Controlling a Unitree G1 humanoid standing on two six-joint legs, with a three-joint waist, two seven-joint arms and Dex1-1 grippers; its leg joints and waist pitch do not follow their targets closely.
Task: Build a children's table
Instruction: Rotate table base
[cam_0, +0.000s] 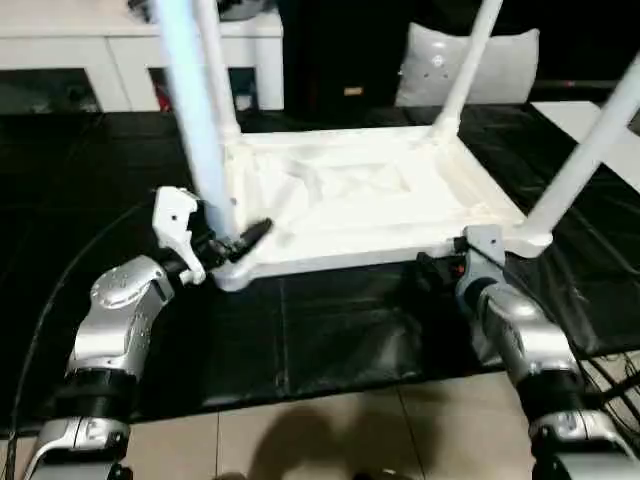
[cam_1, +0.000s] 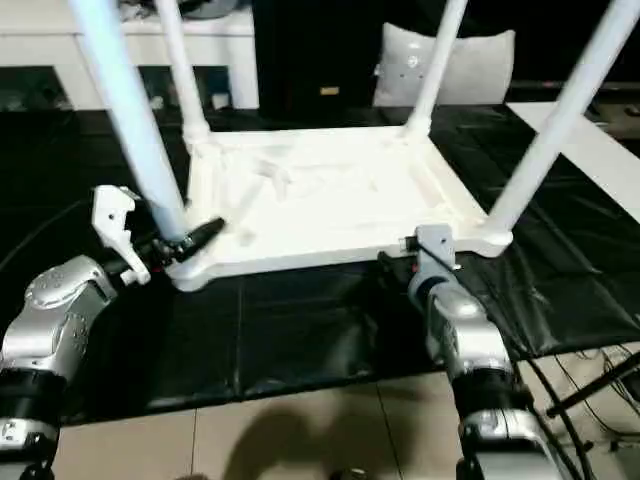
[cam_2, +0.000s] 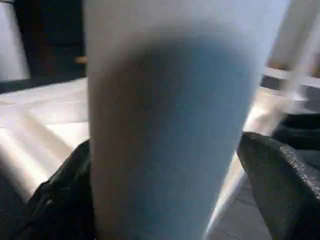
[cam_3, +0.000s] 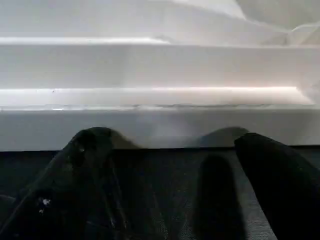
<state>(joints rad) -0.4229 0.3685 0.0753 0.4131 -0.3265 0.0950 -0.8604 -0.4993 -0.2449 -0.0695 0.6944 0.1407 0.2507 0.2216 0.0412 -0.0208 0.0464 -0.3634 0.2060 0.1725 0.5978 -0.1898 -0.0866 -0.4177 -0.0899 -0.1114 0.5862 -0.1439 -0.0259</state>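
Straddling: left tool (cam_0: 222, 243) spread around near-left leg (cam_0: 196, 110), not clamping it.
Right tool (cam_3: 175, 165): spread, empty, fingertips against tabletop (cam_0: 350, 205) edge.
Tabletop: upside down on black floor mat (cam_0: 320, 330).
Progress: four legs standing in sockets; likely only seating check and flipping left.

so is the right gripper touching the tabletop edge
Touching. The right wrist view shows the right gripper's fingertips against the tabletop edge.

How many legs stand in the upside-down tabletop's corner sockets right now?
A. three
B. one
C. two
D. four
D: four white legs rise from the tabletop: near-left, far-left, far-right, near-right.
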